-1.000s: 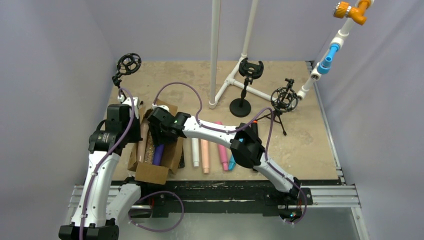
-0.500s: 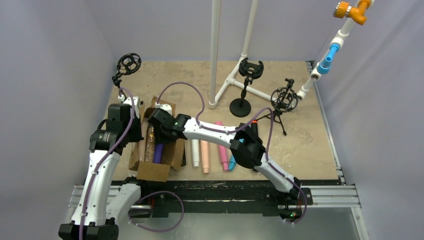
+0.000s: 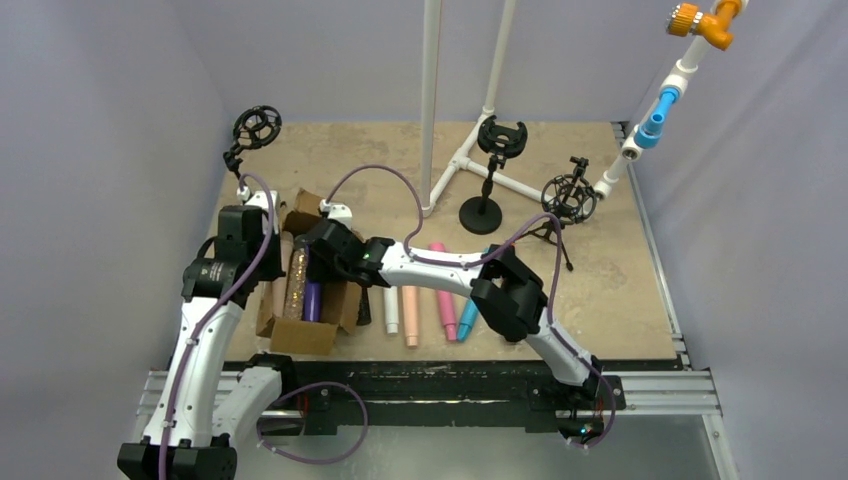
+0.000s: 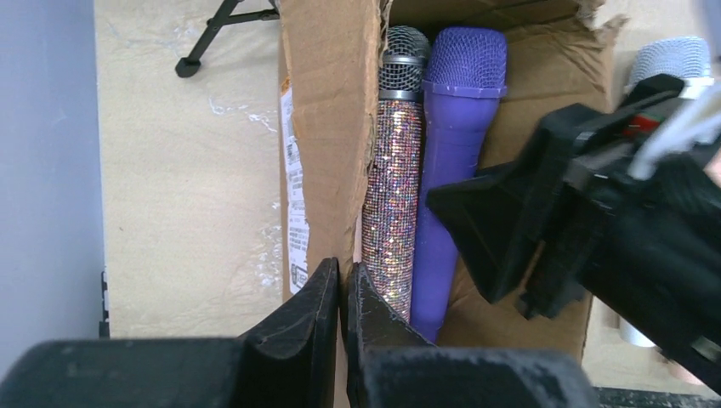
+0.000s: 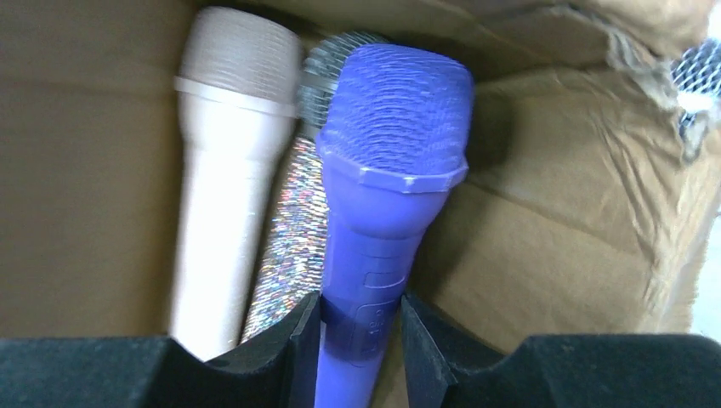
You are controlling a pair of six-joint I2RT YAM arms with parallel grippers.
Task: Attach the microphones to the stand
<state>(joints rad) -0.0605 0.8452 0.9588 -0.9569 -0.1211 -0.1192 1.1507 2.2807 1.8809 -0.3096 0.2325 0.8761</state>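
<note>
Inside cardboard box (image 3: 298, 341), right gripper (image 5: 358, 333) gripping purple microphone (image 5: 384, 170) by handle; microphone lying beside glitter microphone (image 4: 391, 195). Left gripper (image 4: 342, 297) pinching box wall edge.

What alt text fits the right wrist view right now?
The right gripper straddles the handle of a purple mic lying in a cardboard box; whether it grips the mic is unclear. A glitter mic and a peach mic lie beside it, on the view's left.
</note>
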